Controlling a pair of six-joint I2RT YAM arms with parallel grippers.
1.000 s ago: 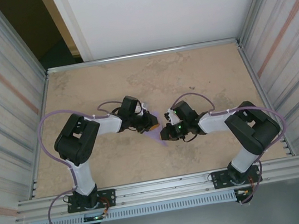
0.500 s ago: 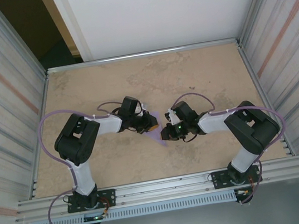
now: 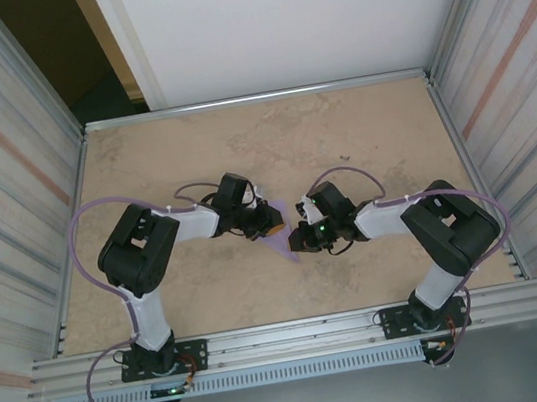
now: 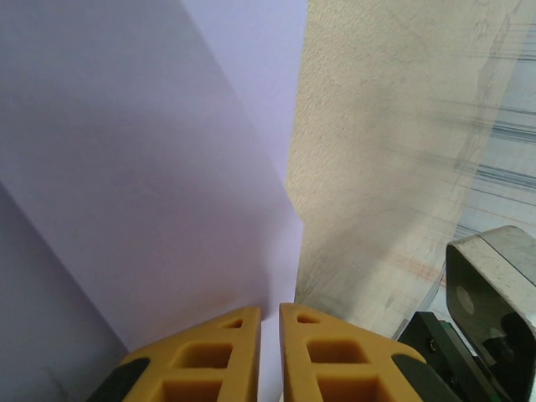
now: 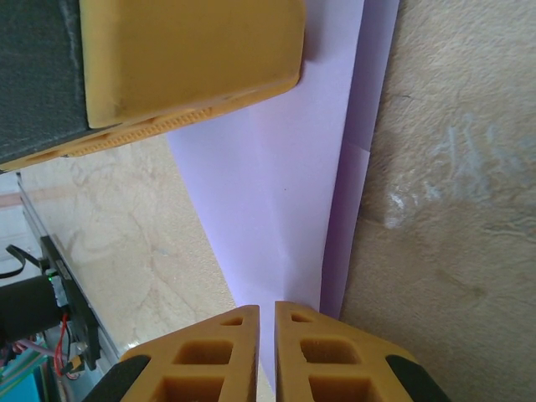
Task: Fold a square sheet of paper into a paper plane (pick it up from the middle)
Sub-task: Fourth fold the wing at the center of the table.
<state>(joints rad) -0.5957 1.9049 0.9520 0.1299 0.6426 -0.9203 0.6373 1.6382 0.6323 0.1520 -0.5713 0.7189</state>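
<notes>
- the left gripper (image 4: pixel 270 314) is almost fully closed. its two yellow fingers (image 4: pixel 222 356) leave only a thin slit, and the lavender sheet of paper (image 4: pixel 151 167) runs into that slit, so i judge that it pinches the paper's edge.
- the right gripper (image 5: pixel 266 311) is closed in the same way, and the paper goes between its fingers from the other end.
- in the top view the two grippers face each other near the middle of the desk (image 3: pixel 359 127), very close together, with the paper as a small lavender shape between them.
- the paper is already creased: layers lie over each other, with a straight fold line along its length. it is low over the desk; i cannot tell whether it rests on it.
- risk: both grippers hold one thin sheet. if they pull apart or twist against each other, the paper can tear or slip out of one pinch.
- risk: a finger of the left gripper shows large and near in the right wrist view. a small wrong move could make the grippers collide, or press the fold crooked.
- i can read no brand, label or writing anywhere.
</notes>
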